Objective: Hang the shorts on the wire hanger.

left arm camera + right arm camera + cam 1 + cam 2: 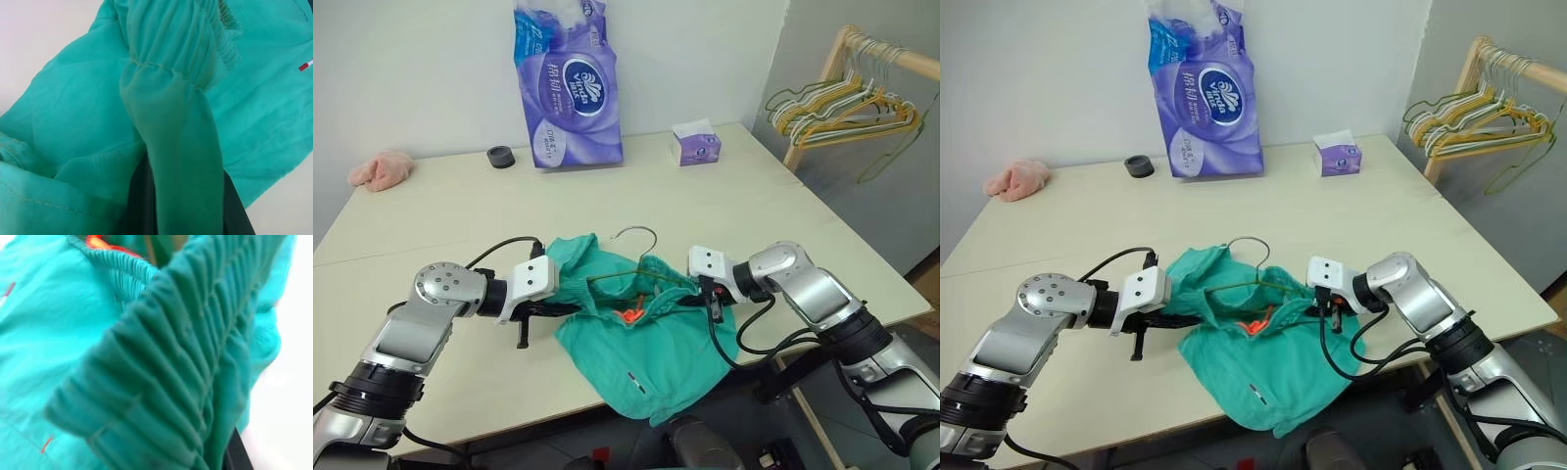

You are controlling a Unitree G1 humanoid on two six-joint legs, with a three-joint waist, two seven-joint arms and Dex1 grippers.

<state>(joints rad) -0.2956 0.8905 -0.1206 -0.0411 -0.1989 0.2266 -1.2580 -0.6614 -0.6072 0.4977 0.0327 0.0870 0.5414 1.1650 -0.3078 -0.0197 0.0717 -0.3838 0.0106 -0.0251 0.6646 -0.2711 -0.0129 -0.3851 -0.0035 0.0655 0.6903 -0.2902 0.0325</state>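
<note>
The shorts (646, 343) are lying bunched at the table's (440, 215) near edge (wire hanger (628, 276) threaded inside, hook pointing to 12 o'clock). The left gripper (570, 306) is pinching the waistband at 9 o'clock; the right gripper (690, 291) is pinching it at 3 o'clock.

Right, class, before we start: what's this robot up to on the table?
It is hanging the teal shorts on a wire hanger. The left gripper and right gripper are each shut on the gathered waistband, one at either side. The hanger's hook sticks up above the fabric, with its wire running through the waist opening. The shorts' lower part hangs over the table's front edge.
</note>
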